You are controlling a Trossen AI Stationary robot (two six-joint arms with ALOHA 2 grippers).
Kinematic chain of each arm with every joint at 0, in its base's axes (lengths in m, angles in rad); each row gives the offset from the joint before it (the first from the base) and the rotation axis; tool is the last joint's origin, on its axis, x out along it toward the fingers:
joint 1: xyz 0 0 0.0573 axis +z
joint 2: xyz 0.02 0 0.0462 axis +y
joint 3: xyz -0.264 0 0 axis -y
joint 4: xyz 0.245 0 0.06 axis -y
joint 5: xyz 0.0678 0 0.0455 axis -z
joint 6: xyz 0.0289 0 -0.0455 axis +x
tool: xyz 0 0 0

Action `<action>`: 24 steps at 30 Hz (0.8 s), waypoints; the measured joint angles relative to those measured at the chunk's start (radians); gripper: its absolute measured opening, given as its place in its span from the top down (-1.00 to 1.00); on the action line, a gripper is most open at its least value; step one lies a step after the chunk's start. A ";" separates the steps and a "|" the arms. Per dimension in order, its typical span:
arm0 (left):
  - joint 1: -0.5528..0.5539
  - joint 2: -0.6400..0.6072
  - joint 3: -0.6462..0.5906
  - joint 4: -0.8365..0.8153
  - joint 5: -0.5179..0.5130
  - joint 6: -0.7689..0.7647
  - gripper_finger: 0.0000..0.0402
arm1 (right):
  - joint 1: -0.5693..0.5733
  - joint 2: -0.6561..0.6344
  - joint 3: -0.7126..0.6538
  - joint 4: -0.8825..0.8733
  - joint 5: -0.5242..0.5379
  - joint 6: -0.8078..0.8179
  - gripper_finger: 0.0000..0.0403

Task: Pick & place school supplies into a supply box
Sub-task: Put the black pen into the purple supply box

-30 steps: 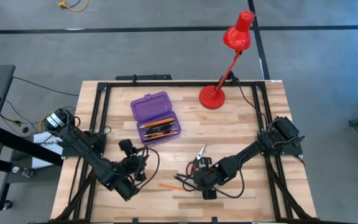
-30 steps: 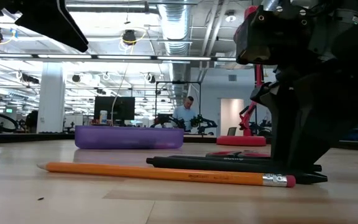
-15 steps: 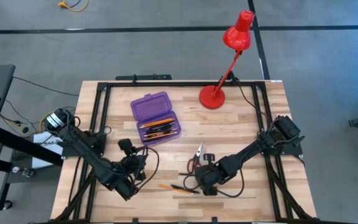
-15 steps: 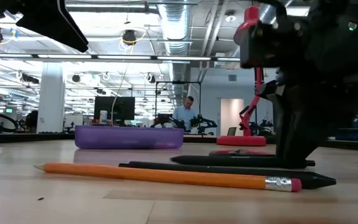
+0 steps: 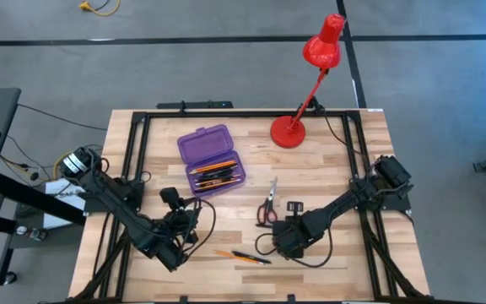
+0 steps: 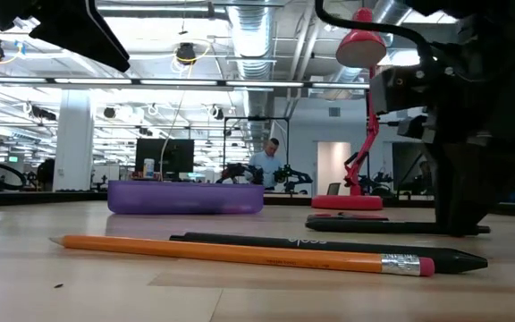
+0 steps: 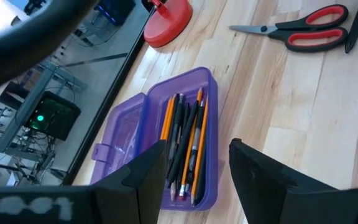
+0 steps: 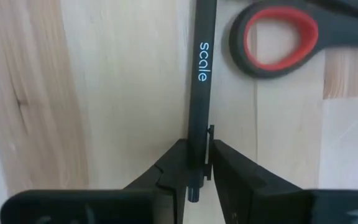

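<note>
The purple supply box (image 5: 212, 160) lies open on the table, with pencils and pens in its tray (image 7: 185, 155). Red-handled scissors (image 5: 268, 203) lie flat to its right. An orange pencil (image 6: 240, 252) and a black pen (image 6: 329, 243) lie side by side near the table's near edge. My right gripper (image 8: 196, 165) stands just right of the scissors (image 8: 275, 34), shut on a second black pen (image 6: 383, 226). My left gripper (image 7: 194, 180) is open and touches nothing, hovering near-left of the box. My right gripper pinches the black pen between its two fingers, close to one end (image 8: 196, 140). The fingers (image 6: 459, 201) come from above and point down, lying across the pen. The pen stays level, its long free part reaching toward the scissors. Whether it rests on the wood, I cannot tell.
A red desk lamp stands with its base (image 5: 288, 132) on the table's far side, right of the box. A black frame (image 5: 138, 143) runs along the table's edges. Bare wood lies between the box and the scissors.
My right gripper has moved from beside the orange pencil toward the table's far right, stopping next to the scissors. It carried one black pen away from the pencil. The pencil and the other pen stayed, shifted slightly. The scissors now show fully.
</note>
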 joint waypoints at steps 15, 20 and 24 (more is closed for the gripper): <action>0.000 0.001 -0.022 0.000 0.015 -0.024 0.18 | -0.061 -0.032 -0.001 0.005 -0.109 -0.026 0.50; 0.000 0.001 -0.022 0.000 0.021 -0.027 0.18 | -0.073 -0.033 -0.001 0.030 -0.099 -0.049 0.32; 0.000 0.001 -0.022 0.001 0.020 -0.029 0.18 | -0.094 -0.033 0.001 0.072 -0.097 -0.061 0.19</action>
